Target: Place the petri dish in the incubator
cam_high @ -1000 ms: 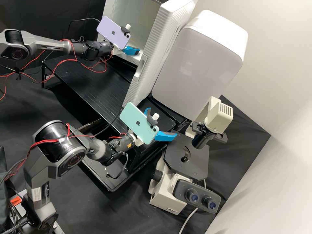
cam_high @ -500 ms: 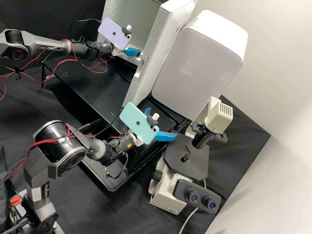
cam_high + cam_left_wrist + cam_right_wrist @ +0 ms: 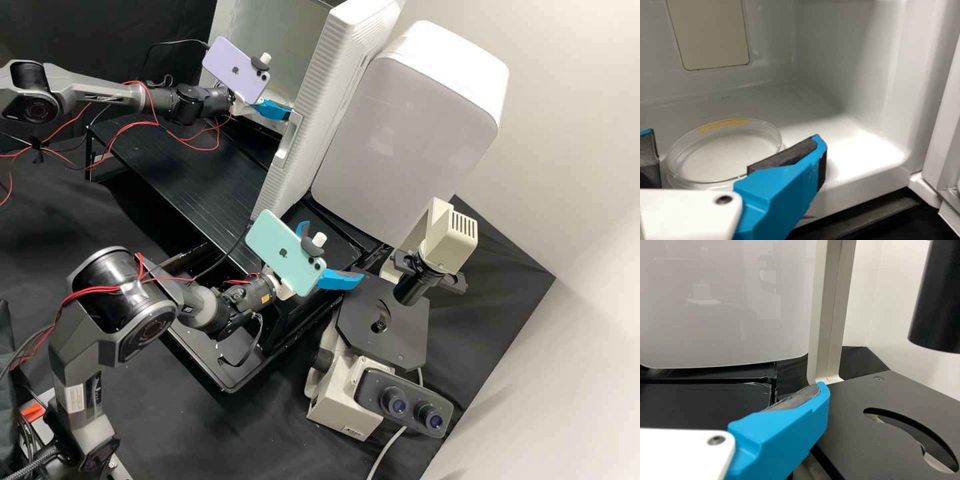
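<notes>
Left gripper [image 3: 730, 144] has edged deeper into the incubator [image 3: 865, 75], clamped on the dish [image 3: 720, 157]; set it flat, then release gently. Right gripper [image 3: 330, 251] hangs open, empty

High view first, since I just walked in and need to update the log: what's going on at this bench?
The left gripper is at the opening of the white box-shaped incubator, whose door is open. The clear round plastic petri dish sits right at that gripper, inside the chamber. Whether the dish has been let go cannot be told. The right gripper is open and empty beside the white microscope.
</notes>
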You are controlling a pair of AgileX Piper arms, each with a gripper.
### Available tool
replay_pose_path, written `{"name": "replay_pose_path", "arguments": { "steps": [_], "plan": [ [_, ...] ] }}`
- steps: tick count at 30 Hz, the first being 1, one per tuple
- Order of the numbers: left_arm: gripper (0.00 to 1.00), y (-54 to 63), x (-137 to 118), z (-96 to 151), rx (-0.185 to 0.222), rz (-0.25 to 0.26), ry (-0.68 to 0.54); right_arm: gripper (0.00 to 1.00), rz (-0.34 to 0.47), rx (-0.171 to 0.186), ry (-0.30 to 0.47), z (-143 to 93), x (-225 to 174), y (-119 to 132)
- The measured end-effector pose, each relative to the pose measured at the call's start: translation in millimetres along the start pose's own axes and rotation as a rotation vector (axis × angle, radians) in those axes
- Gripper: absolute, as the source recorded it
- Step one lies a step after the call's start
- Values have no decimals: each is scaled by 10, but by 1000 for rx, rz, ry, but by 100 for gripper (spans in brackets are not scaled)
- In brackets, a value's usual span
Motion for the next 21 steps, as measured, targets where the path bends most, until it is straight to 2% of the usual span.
{"name": "replay_pose_path", "arguments": {
  "steps": [3,7,17,21],
  "plan": [
    [100,-33,-6,-11,22,-6,2,100,0,0,0,0,0,0],
    [100,-19,-63,-33,39,-14,4,100,0,0,0,0,0,0],
    [100,52,-320,-12,54,-40,-10,100,0,0,0,0,0,0],
    [100,27,-434,-14,105,-44,-21,100,0,0,0,0,0,0]
  ]
}}
